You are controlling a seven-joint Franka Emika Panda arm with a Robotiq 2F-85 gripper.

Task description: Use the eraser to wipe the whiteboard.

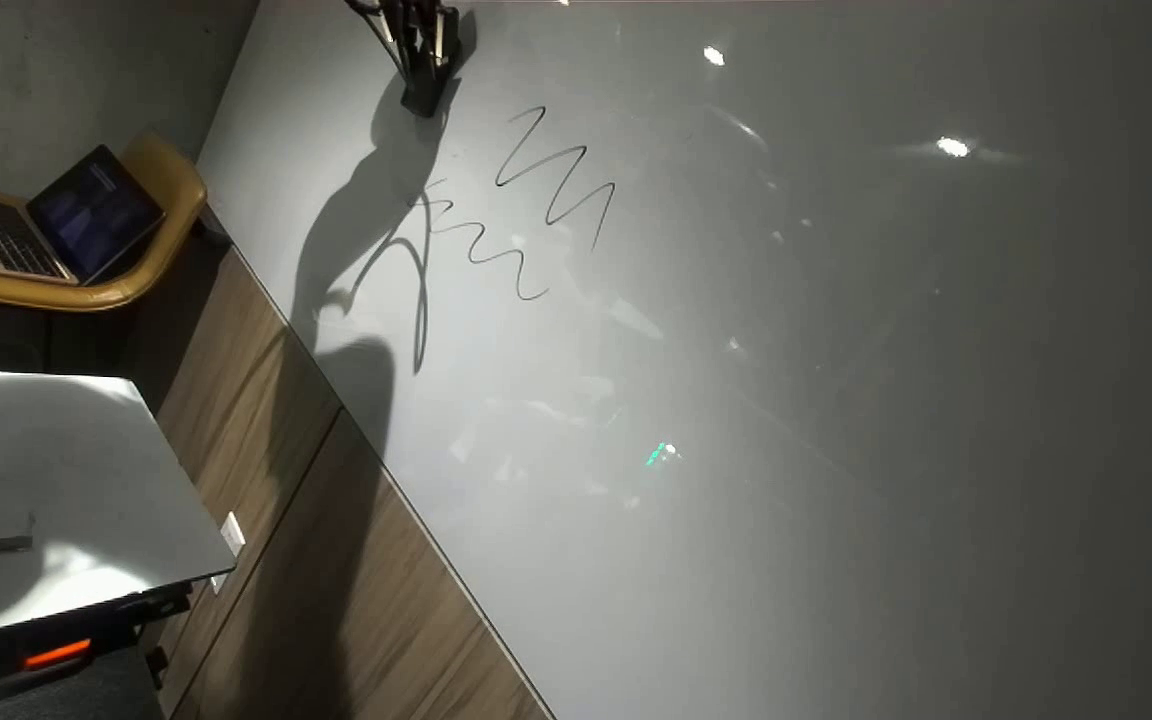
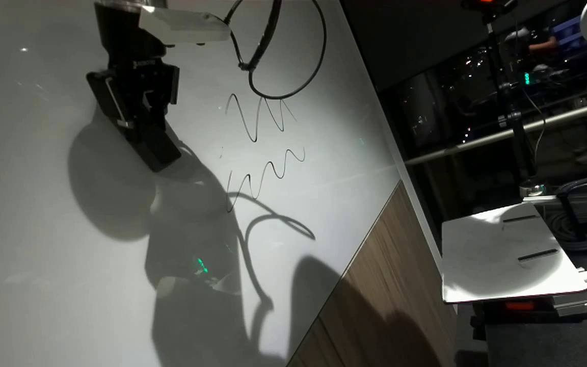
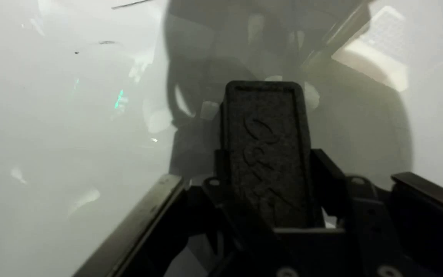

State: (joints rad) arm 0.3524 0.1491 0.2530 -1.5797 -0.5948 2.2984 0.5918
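Whiteboard edge borders wood panelling; open stretch beside pen squiggles. Claw clamped on eraser. Glare spots scattered; laptop on chair.

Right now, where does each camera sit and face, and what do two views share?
Wrist view: on the wrist, facing past the gripper and the eraser it holds toward the whiteboard.
An exterior view: somewhere in front of the whiteboard, facing it; the gripper at the top edge, a laptop at left.
An exterior view: a different spot, also facing the whiteboard; the gripper and a cable show.
Both exterior views share the whiteboard, two pen squiggles, wood panelling and a small white table.
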